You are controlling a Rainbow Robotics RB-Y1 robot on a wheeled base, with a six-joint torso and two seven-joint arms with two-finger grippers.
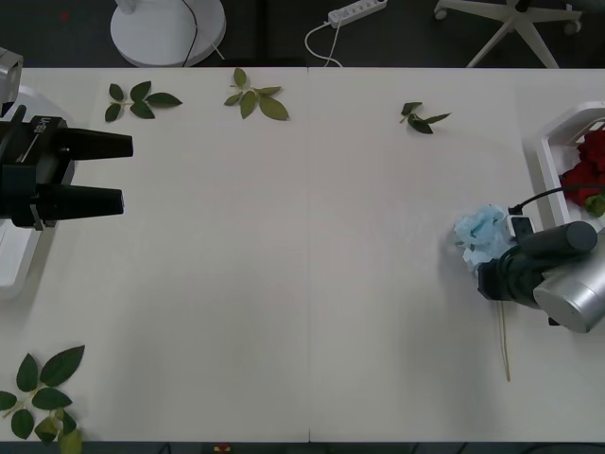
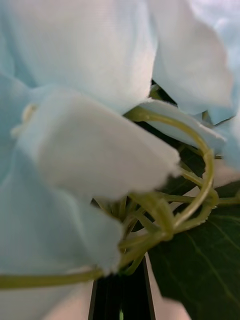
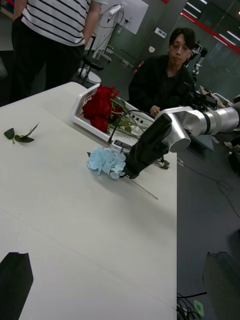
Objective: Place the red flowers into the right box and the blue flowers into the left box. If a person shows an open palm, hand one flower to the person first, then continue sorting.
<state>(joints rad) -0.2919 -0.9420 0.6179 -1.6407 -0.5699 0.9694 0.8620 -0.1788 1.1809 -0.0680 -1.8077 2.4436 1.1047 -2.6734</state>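
Roses [image 1: 588,170] sit in the right white tray [image 1: 553,142]; right gripper [image 1: 484,274] fingers clamp the pale-blue flower [image 1: 480,232], left gripper [image 1: 121,172] fingers apart, waiting.

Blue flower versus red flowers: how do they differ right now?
The blue flower lies on the table beside the right box; the red flowers lie inside that box. The right gripper is at the blue flower; nothing touches the red flowers. One is pale, the others deep red.

Even, bright light; blue flowers [image 2: 90,100] perhaps too close, blurred.
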